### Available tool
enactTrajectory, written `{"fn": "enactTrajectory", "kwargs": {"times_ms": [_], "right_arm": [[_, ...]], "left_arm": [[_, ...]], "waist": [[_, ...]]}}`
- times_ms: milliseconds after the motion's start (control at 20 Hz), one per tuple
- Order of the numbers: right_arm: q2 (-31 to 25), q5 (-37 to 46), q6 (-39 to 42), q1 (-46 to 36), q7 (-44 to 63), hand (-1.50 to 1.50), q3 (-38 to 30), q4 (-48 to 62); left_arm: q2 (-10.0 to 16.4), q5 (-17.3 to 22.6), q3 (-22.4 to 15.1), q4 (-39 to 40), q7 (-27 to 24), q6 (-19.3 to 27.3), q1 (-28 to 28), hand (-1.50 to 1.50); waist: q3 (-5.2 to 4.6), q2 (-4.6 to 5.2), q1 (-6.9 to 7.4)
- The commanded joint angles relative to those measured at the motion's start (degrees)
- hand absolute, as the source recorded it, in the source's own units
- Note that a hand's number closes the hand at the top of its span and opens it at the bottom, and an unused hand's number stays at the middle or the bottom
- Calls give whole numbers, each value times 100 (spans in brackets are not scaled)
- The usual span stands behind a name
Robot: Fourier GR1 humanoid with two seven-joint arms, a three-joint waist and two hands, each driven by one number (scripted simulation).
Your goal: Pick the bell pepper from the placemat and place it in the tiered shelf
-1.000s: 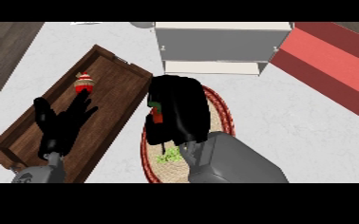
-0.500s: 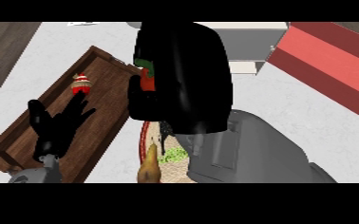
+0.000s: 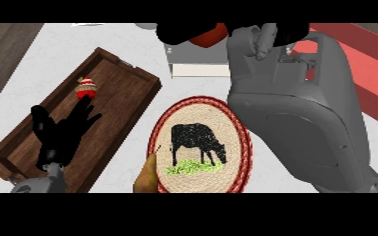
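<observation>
Since half a second ago, the right forearm (image 3: 295,120) has stretched farther toward 12 o'clock, uncovering the whole round placemat (image 3: 199,145), which it and its hand had largely hidden before. The right hand (image 3: 177,32) now sits at the view's top edge, at 12 o'clock, with its black fingers curled round the red bell pepper (image 3: 208,34), only part of which shows between them. The pepper is off the placemat and held just above the tiered shelf (image 3: 198,62), a white and grey unit that stands at 12 o'clock from the placemat; whether the pepper touches the shelf cannot be told. The placemat, woven with a red rim and a black cow on it, lies at 6 o'clock on the pale counter (image 3: 66,45). A brown object (image 3: 146,175) pokes out at its 7 o'clock edge. At 9 o'clock a wooden tray (image 3: 125,100) lies slantwise, with a small red, white and tan figure (image 3: 86,87) near its far end. The left hand (image 3: 63,132) stays over the tray's near half, fingers spread and straight, holding nothing. A red striped surface (image 3: 365,65) shows at 2 o'clock.
</observation>
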Motion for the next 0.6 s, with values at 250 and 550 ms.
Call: {"fn": "enactTrajectory", "kwargs": {"times_ms": [250, 550], "right_arm": [[-926, -530, 532, -825, -876, 150, -1224, 1582], [-778, -466, 436, -1024, -1492, 150, -1101, 2527]], "left_arm": [[-100, -74, -153, -168, 93, -73, 416, 0], [-80, -82, 1, 359, 334, -11, -424, 0]], "waist": [[-27, 42, 87], [-31, 61, 30]]}}
